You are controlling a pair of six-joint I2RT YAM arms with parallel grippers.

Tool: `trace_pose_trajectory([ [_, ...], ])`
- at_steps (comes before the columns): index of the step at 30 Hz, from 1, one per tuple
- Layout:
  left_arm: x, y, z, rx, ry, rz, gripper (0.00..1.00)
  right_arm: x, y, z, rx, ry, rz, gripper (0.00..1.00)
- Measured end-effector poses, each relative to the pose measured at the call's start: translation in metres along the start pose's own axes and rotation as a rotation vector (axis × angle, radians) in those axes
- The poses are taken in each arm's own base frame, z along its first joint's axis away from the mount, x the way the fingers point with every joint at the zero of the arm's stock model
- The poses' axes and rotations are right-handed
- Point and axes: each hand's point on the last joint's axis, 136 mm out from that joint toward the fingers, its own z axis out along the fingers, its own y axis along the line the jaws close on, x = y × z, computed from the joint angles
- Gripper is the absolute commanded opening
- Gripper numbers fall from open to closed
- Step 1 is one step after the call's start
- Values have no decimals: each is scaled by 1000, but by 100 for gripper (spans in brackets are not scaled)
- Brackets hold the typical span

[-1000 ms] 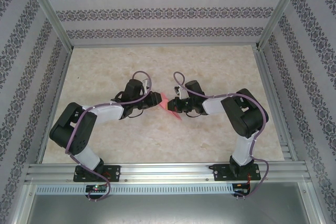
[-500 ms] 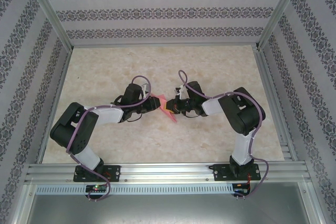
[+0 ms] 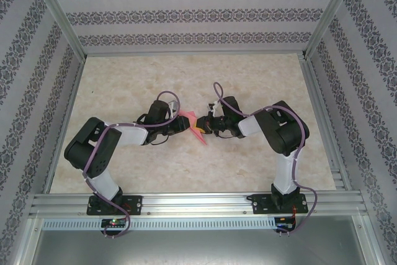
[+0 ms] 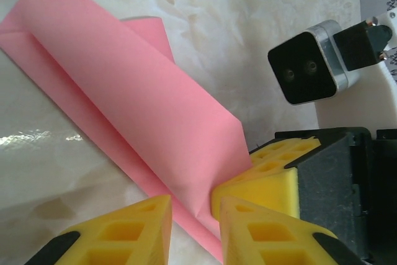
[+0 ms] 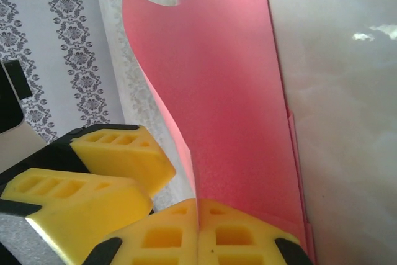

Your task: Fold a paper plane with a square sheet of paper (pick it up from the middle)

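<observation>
Paper folding near the centre of a pale marbled desk (image 3: pixel 248 79), viewed from above. A pink paper sheet (image 3: pixel 189 116), already folded into a long narrow shape, was seen between two black arms. The left fingers (image 3: pixel 180 123) were placed at the sheet's 9 o'clock and the right fingers (image 3: pixel 205 128) at its 3 o'clock, the two sets nearly meeting. A pointed end of the sheet was directed toward 5 o'clock.

From the left wrist, the pink paper sheet (image 4: pixel 142 110) was seen running from 10 o'clock down to 6 o'clock, with one flap curled up over a flatter layer. The yellow left fingers (image 4: pixel 124 234) were set a little apart. The sheet's lower edge lay just beyond the gap, which was wider than the paper.

From the right wrist, the right fingers (image 5: pixel 161 240) were pressed together, clamped on the bottom edge of the sheet (image 5: pixel 229 91), which rose toward 12 o'clock. The left fingers (image 5: pixel 118 153) were seen at 8 o'clock, just beside the sheet.
</observation>
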Motion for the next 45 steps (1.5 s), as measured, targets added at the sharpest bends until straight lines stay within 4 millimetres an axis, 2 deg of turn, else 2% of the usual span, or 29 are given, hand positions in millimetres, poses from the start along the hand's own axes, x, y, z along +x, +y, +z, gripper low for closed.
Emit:
trace_pose_trajectory([
  [11,-1,-1,6,22,0,-8,21,6,-11,0,39,23,-17,9],
  [19,-3,5,18,7,12,-27,19,6,-13,-2,46,27,-49,20],
  [22,-6,4,19,7,7,-27,20,6,-11,-2,46,29,-73,26],
  [27,-11,3,20,0,-7,-32,19,4,-6,-9,76,8,-143,42],
  [30,-11,4,20,-10,-9,-41,19,0,-4,-15,111,-21,-204,46],
  [37,-10,10,24,-28,-3,-60,18,-2,-6,-19,203,-61,-356,47],
  [45,-11,10,24,-31,-1,-63,19,2,-8,-13,291,-78,-531,46],
])
